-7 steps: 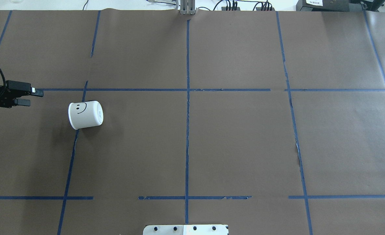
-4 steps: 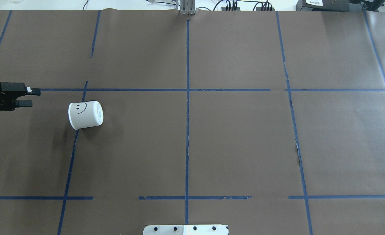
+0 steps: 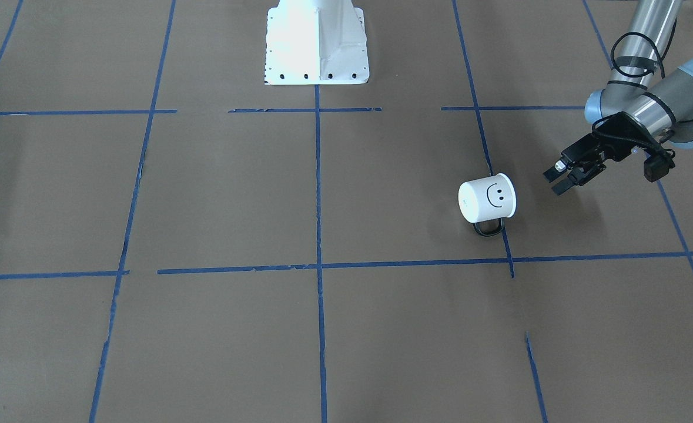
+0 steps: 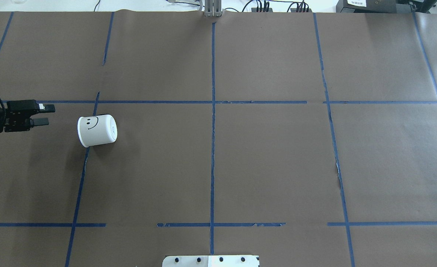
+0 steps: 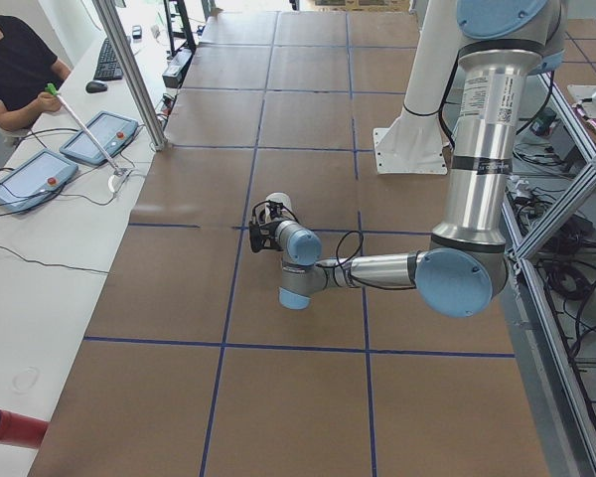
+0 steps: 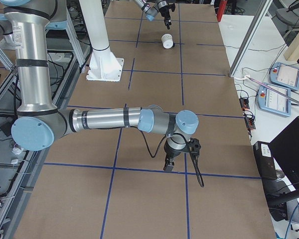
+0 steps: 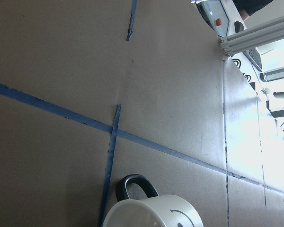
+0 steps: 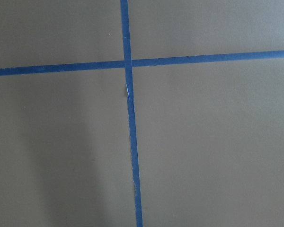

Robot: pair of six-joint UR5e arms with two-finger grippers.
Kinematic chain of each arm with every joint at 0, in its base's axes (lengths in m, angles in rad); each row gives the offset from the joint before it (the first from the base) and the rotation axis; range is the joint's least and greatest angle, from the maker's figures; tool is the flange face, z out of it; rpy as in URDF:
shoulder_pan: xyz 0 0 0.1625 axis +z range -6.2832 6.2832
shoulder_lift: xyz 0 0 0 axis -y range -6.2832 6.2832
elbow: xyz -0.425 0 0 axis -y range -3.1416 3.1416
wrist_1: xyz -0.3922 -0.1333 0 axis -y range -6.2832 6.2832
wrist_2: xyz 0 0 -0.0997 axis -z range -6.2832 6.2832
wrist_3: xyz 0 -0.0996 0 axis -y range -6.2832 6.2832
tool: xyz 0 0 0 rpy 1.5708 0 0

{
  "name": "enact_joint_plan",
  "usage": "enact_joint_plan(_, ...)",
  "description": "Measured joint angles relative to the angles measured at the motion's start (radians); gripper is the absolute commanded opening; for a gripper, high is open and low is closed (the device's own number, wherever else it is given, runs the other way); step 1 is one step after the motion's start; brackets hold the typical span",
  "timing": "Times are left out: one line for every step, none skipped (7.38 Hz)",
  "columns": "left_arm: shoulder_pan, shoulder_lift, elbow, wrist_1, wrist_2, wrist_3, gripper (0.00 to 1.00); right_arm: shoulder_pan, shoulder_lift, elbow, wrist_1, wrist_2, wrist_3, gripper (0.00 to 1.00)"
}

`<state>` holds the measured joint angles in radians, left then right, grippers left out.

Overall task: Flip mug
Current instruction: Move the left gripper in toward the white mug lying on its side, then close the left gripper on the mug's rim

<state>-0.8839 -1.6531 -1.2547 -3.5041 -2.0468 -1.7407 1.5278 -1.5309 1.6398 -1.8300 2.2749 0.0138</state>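
Tabletop (image 4: 270,159): covered in brown paper, ruled into squares by blue tape lines (image 4: 212,148); the tape was ragged in places.
Cables (image 4: 262,5): bunched along the far edge.
White bench (image 5: 40,258): ran beside the tabletop. It held a control tablet (image 5: 97,137) with a red button, a second tablet (image 5: 28,179) just beside it, a keyboard (image 5: 108,60) and a mouse (image 5: 96,86).
Metal post (image 5: 129,70): stood near the tablets.
Person (image 5: 15,65): in a black shirt, at the bench.
Red cylinder (image 5: 5,425): partly cut off by the frame.
Laptop (image 6: 291,154): dark screen.

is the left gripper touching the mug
No, in the overhead view the left gripper is open, with a clear gap between its fingertips and the mug, which lies on its side.
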Motion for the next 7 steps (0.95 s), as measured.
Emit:
enact_joint_plan(0.031, -0.006, 0.005, -0.012, 0.029, -0.009, 1.00, 0.000, 0.000, 0.000, 0.000, 0.000, 0.000, 1.00)
enact_joint_plan(0.055, -0.019, 0.007, -0.016, 0.049, -0.024, 1.00, 0.000, 0.000, 0.000, 0.000, 0.000, 0.000, 1.00)
enact_joint_plan(0.077, -0.033, 0.007, -0.017, 0.064, -0.044, 1.00, 0.000, 0.000, 0.000, 0.000, 0.000, 0.000, 1.00)
enact_joint_plan(0.099, -0.047, 0.007, -0.017, 0.075, -0.059, 1.00, 0.000, 0.000, 0.000, 0.000, 0.000, 0.000, 1.00)
enact_joint_plan(0.119, -0.061, 0.007, -0.017, 0.086, -0.070, 1.00, 0.000, 0.000, 0.000, 0.000, 0.000, 0.000, 1.00)
enact_joint_plan(0.136, -0.073, 0.006, -0.017, 0.097, -0.077, 0.96, 0.000, 0.000, 0.000, 0.000, 0.000, 0.000, 1.00)
enact_joint_plan(0.147, -0.083, 0.005, -0.016, 0.103, -0.080, 0.84, 0.000, 0.000, 0.000, 0.000, 0.000, 0.000, 1.00)
